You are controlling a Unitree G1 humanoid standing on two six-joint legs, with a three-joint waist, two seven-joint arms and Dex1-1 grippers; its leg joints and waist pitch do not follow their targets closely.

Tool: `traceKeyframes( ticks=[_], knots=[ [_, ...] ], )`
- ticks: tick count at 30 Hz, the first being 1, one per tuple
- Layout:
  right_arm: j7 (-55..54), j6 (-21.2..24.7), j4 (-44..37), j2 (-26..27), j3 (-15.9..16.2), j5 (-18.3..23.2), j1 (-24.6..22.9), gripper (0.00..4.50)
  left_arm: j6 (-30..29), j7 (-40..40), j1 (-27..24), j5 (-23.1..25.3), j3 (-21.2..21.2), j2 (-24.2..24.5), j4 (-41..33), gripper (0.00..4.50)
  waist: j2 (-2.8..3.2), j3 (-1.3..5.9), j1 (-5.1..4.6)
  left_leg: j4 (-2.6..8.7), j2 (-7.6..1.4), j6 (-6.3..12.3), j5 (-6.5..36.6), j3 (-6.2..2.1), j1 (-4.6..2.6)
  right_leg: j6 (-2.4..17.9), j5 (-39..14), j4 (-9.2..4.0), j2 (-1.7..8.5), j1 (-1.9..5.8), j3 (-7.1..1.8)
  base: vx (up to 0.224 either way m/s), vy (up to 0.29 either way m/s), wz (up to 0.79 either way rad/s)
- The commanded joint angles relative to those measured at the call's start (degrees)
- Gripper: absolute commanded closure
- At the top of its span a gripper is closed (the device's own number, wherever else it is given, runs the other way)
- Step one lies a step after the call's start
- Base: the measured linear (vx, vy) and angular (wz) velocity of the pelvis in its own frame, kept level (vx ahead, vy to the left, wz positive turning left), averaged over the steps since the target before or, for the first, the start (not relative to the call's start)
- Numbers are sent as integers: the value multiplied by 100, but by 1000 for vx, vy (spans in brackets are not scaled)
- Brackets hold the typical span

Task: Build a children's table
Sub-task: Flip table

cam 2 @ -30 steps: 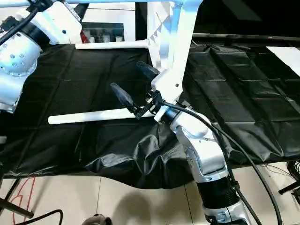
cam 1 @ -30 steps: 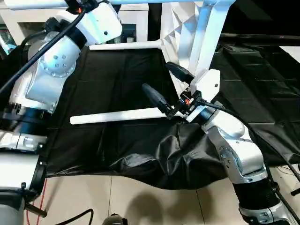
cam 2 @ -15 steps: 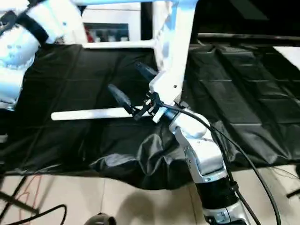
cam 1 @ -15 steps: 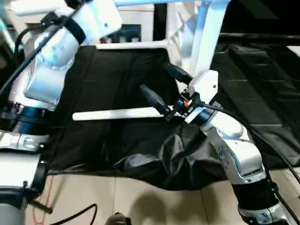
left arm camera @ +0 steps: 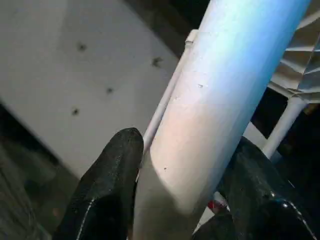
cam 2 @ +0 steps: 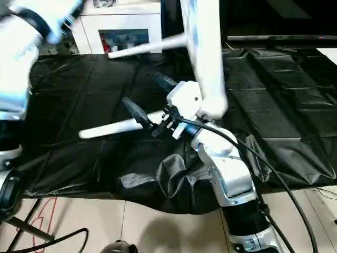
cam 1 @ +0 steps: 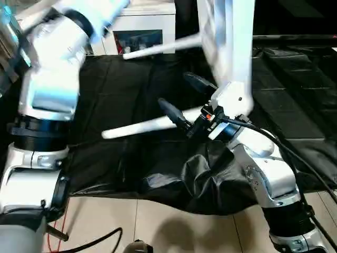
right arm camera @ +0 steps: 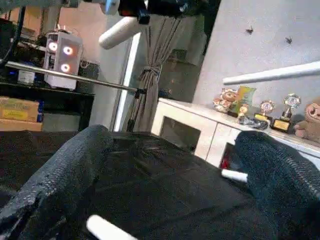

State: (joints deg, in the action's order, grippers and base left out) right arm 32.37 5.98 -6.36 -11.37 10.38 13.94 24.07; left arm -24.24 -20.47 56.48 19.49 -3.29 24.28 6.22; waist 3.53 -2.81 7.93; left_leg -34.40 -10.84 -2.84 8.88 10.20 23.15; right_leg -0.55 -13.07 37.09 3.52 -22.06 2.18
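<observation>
Now the table (cam 1: 226,47) swings: held up off the black sheet (cam 1: 131,100), its top, seen edge-on, has come round from a slant to hang nearly straight down in the middle of the scene, its round end just above the right gripper (cam 1: 181,97). A second ago the top ran up and to the right. The far leg (cam 1: 158,48) that lay level across the back now tilts, rising to the right. The leg (cam 1: 142,126) low over the sheet has lifted at its right end too, and its free left end sits further right than before.

The left gripper (left arm camera: 185,165) is pinching a white leg (left arm camera: 220,100) between its two black fingers (left arm camera: 107,185), one on each side, pressed to the tube. The left arm (cam 1: 50,89) has turned on the left side.

The right gripper hangs with its fingers (cam 2: 137,112) spread wide, empty, just beside the low leg, same as a second ago. At the far side stands a white cabinet (cam 1: 139,29).
</observation>
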Motion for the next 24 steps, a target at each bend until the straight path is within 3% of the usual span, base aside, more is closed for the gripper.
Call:
traceKeyframes(
  ticks=[1,5,6,7,9,16,21,23,24],
  knots=[
    [-5,52,89,-4,-72,-22,-98,0,-371,271,-87,-656,-569,-223,154,225,-161,386,-27,337,-177,99,910,-100,-137,909,-857,-487,413,139,-217,0,0,0],
    [-467,143,417,275,-437,172,-353,0,-46,261,-298,-685,-581,-209,-66,225,-150,397,-24,364,-202,49,1011,-111,-159,924,-860,-500,416,108,-216,0,0,0],
    [-515,162,523,334,-546,305,-521,0,-168,304,-390,-702,-663,-270,-201,225,-175,398,-16,374,-213,34,1047,-111,-168,938,-802,-493,414,108,-214,0,0,0],
    [-519,166,538,341,-560,325,-548,0,-193,311,-404,-704,-678,-281,-223,225,-166,400,-21,377,-218,26,1059,-115,-169,953,-761,-487,414,108,-211,0,0,0],
    [-520,301,623,385,-668,516,-814,0,-299,289,-521,-713,-705,-293,-388,225,-227,395,-28,381,-204,65,989,-108,-142,936,-590,-476,412,135,-209,0,0,0],
    [-446,582,738,489,-873,805,-1122,0,-429,346,-607,-748,-741,-289,-511,225,-251,377,-30,377,-190,144,928,-100,-123,887,-797,-507,430,139,-211,0,0,0],
    [-1322,848,1696,683,-1347,764,-569,0,-497,326,-640,-747,-738,-313,-603,225,-224,378,-70,381,-182,34,928,-95,-152,980,-858,-503,420,109,-208,0,0,0],
    [-1330,669,2193,840,-1673,1109,-206,0,-501,302,-644,-749,-718,-306,-589,225,-187,393,-52,369,-189,26,959,-95,-156,965,-752,-491,434,113,-217,0,0,0],
    [-1325,498,2582,920,-1878,1273,110,0,-496,288,-648,-748,-705,-299,-577,225,-207,396,-71,377,-187,32,932,-99,-138,985,-655,-476,427,127,-204,0,0,0]
  ],
)
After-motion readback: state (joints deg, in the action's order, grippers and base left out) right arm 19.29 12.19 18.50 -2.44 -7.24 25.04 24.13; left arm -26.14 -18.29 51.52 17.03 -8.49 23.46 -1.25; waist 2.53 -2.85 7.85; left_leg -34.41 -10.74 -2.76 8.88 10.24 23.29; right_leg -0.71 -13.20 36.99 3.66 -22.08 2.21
